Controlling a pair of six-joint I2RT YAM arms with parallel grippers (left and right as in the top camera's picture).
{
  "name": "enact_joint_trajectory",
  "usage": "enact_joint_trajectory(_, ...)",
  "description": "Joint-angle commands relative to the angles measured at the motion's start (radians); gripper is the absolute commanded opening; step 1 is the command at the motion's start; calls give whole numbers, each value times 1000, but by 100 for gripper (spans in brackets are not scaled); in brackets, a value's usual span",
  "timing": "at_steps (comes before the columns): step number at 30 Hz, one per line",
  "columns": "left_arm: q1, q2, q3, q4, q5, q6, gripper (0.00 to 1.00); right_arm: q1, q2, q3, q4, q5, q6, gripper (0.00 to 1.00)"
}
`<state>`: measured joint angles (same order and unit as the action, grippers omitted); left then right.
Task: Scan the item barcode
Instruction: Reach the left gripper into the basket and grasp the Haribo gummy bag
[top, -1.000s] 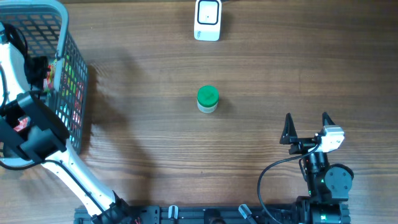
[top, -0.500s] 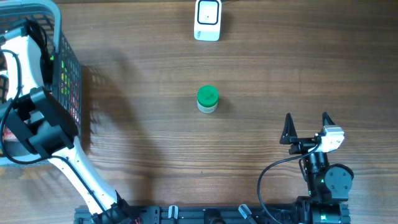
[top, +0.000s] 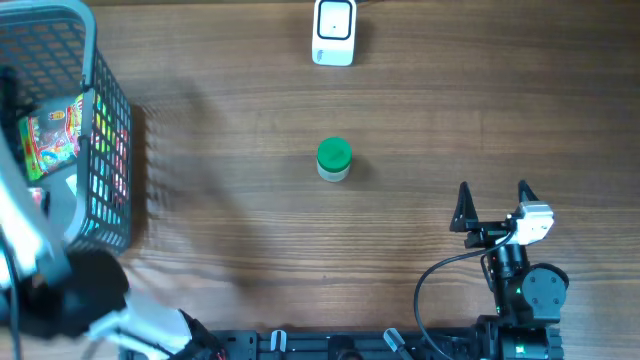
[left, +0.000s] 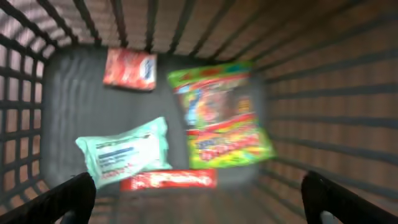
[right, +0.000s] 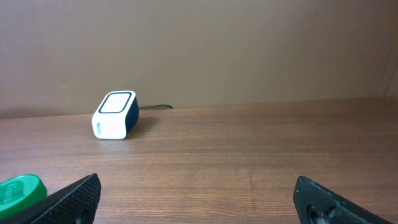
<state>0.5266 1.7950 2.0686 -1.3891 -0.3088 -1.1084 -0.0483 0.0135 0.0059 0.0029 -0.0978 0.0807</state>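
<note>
Brown wood-grain table (top: 250, 220) fills the overhead view, w/ three things sitting on it, all well apart. Far left, a grey wire basket (top: 112, 140) stands upright, partly cut off by the frame edge; dead centre there's a jar (top: 333, 160) w/ a green lid, upright; straight beyond it, at the far edge, a white scanner (top: 333, 32) w/ a dark side panel. On the right wrist cam the scanner's got a thin cable trailing off behind it, jar lid just peeking in bottom left.

No legible print; packets (left: 224, 118) blurred.
</note>
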Motion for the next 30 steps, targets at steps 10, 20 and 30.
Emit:
enact_joint_trajectory(10,-16,-478,26,413,-25,6,100,5,-6,-1,3,-15,-10,100)
enact_joint_trajectory(20,-112,-395,-249,492,-459,49,100,5,-6,-1,3,-15,-10,100)
enact_joint_trajectory(30,5,-346,-581,667,-266,31,100,5,-6,-1,3,-15,-10,100)
